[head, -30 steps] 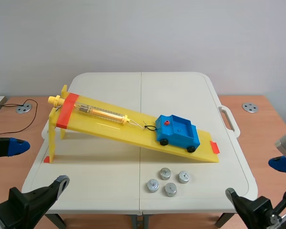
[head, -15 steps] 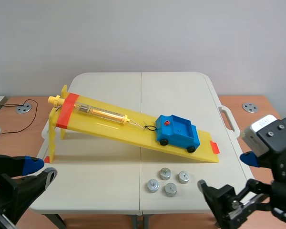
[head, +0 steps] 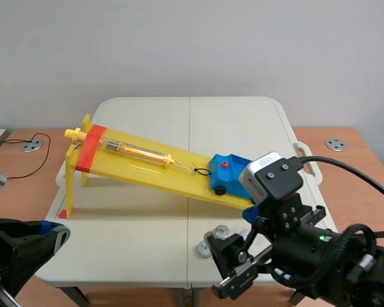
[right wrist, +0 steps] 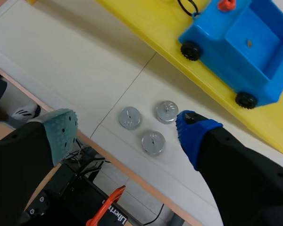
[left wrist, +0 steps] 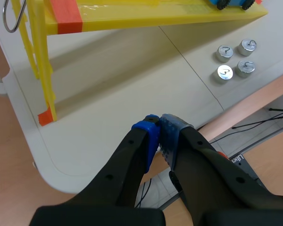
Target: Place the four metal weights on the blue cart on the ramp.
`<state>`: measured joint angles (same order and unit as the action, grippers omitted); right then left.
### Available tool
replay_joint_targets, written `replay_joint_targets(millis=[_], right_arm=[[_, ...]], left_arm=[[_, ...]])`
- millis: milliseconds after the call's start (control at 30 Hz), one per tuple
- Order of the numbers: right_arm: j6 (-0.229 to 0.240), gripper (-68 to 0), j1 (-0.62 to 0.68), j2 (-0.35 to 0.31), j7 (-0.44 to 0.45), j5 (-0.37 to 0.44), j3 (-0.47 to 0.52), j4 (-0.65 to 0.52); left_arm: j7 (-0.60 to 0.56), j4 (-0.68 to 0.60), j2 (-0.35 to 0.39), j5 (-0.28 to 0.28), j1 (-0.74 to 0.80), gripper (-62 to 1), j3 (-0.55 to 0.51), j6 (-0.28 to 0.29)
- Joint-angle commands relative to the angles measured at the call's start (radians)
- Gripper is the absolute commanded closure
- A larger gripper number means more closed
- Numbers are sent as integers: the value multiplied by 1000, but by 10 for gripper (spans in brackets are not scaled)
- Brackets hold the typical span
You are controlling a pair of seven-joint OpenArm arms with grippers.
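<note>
Three of the metal weights (head: 204, 248) peek out on the white table (head: 134, 211) in the scene view. The fourth is hidden behind the right gripper (head: 230, 230), which hangs low over them with fingers spread and nothing held. Behind that arm, the blue cart (head: 217, 176) sits on the low end of the yellow ramp (head: 147, 169), with only its front showing. The left gripper (head: 51, 230) is down by the table's near corner, well apart from the cluster.

Over to the left wrist view: the pads are pressed together, closed on nothing, over the table's near edge. All four weights sit ahead in a tight square, just beside one another, on the table below the ramp's low end.

Right wrist view now: the fingers are wide apart, with the grey-green pad (right wrist: 60, 132) on one side and the blue pad (right wrist: 193, 129) on the other, gripping nothing. Three weights lie on the table between them. The blue fingertip is right beside the nearest one, though I cannot tell whether they touch. The cart rests on the ramp just beyond, with a red knob (right wrist: 226, 4) at its front. Its open bed shows bare blue floor and one small brownish speck.
</note>
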<state>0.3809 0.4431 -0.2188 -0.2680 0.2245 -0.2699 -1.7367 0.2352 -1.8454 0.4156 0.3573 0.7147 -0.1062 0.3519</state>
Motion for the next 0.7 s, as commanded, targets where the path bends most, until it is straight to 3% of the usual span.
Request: replay_joint_targets(millis=[0, 333, 667], right_arm=[[7, -392, -68, 14, 75, -16, 9, -33], [-87, -379, -148, 95, 77, -103, -82, 103], [-168, -366, -207, 121, 125, -188, -159, 208]], left_arm=[[-101, -70, -3, 65, -3, -38, -17, 14], [-80, -70, -3, 65, -3, -38, -17, 14], [-80, -70, -3, 66, -3, -38, -17, 14]])
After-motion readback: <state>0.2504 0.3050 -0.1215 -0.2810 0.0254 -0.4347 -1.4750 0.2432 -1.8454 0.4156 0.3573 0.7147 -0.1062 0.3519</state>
